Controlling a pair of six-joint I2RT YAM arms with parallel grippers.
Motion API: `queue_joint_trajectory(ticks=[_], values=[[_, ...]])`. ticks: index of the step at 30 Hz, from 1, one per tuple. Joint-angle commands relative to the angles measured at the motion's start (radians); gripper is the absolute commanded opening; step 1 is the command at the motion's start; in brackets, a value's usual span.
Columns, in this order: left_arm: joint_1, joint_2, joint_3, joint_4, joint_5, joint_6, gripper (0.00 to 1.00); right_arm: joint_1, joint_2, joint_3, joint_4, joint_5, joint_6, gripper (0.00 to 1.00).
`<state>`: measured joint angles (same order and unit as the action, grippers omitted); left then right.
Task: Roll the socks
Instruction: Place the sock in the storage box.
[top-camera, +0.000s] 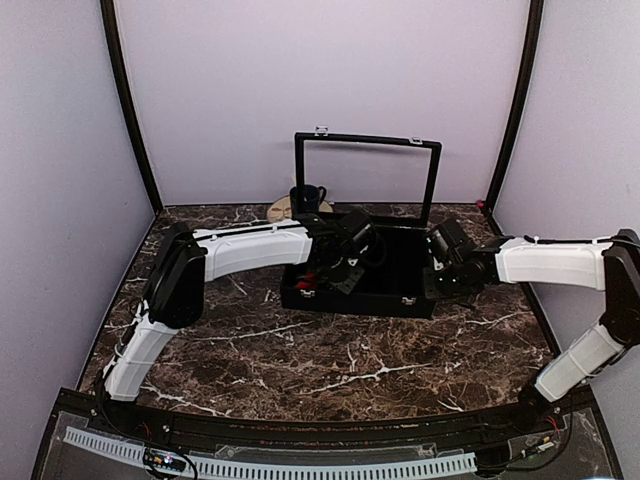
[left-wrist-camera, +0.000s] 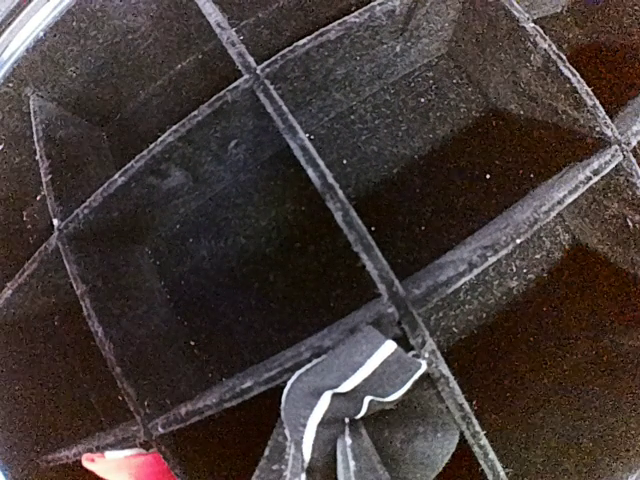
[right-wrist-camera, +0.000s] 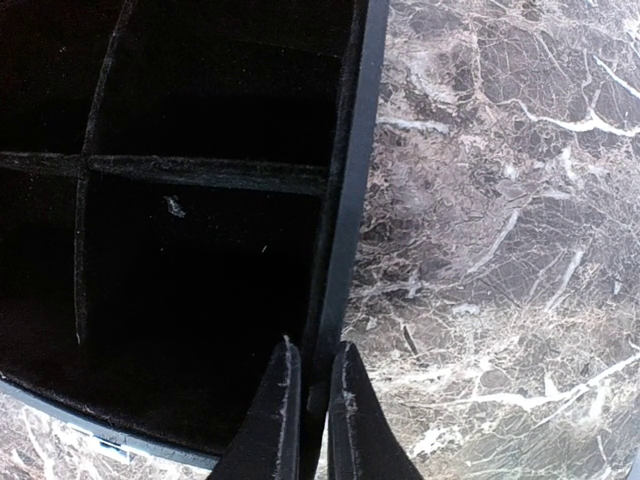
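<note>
- Dark blue mug (top-camera: 307, 197) stands behind the black box (top-camera: 360, 302).
- Red socks (top-camera: 308, 280) lie inside, near its front-left corner.
- Left claw (left-wrist-camera: 345, 445): fingers closed on something dark and white-striped, by a divider (left-wrist-camera: 330, 200), near the socks.
- Right claw (right-wrist-camera: 316, 350) is clamped on the box's right wall.

In the top view the socks (top-camera: 311, 279) are seen only as a red speck inside the box (top-camera: 360, 301). The rest is covered by the left gripper (top-camera: 348, 266), whose fingertips are themselves hidden. In the left wrist view a red and white piece is cut off by the bottom edge, and the dark white-striped shape (left-wrist-camera: 345, 400) beside it cannot be identified. The right gripper (right-wrist-camera: 312, 352) is cropped below. The mug (top-camera: 306, 197) is partly crossed by the lid (top-camera: 367, 140).
</note>
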<state>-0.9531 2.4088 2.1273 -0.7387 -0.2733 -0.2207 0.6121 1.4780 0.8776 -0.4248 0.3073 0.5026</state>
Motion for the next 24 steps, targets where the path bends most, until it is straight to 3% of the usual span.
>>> queue_joint_trajectory(ticks=[1, 17, 24], values=[[-0.022, 0.055, -0.009, -0.168, 0.052, 0.042, 0.0, 0.038, 0.045, 0.012, -0.112, -0.12, -0.1, 0.0], [-0.019, 0.108, 0.003, -0.232, 0.255, 0.023, 0.0, 0.031, 0.076, 0.048, -0.126, -0.12, -0.128, 0.0], [-0.018, 0.131, 0.01, -0.248, 0.314, 0.014, 0.11, 0.023, 0.08, 0.049, -0.122, -0.127, -0.139, 0.0]])
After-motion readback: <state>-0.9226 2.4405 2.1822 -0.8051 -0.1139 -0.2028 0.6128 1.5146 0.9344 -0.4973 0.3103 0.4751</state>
